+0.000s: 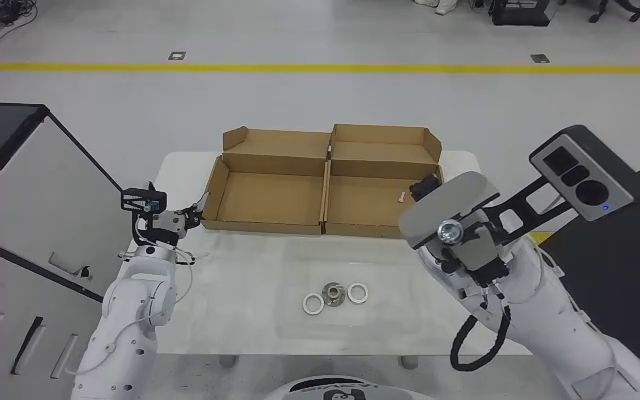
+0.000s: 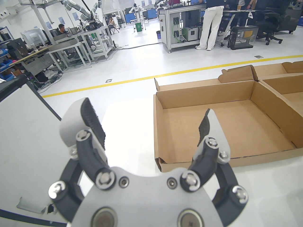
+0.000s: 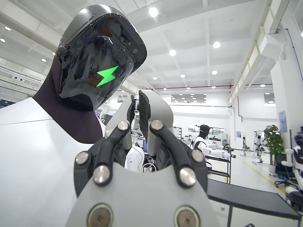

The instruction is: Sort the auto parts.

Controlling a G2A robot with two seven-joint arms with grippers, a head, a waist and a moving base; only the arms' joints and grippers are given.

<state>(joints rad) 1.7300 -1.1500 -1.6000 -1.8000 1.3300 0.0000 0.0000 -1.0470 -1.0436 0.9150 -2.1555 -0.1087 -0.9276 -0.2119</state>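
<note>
Auto parts (image 1: 333, 296) sit clustered on the table (image 1: 250, 300) before the cardboard boxes (image 1: 268, 198), the left gripper (image 2: 148, 113) hangs spread beside one, and the right gripper (image 3: 137, 96) pinches a small metal piece (image 3: 135, 106) upward, likely for inspection

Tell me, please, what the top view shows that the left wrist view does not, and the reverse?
The top view adds a white ring, a metal hub and a second white ring in a row on the table, plus the right arm raised near the right box. The left wrist view adds the ribbed pads of the open left pincer and workbenches in the room behind. Both share the left box, the right box beside it, the left pincer and the yellow floor line.
</note>
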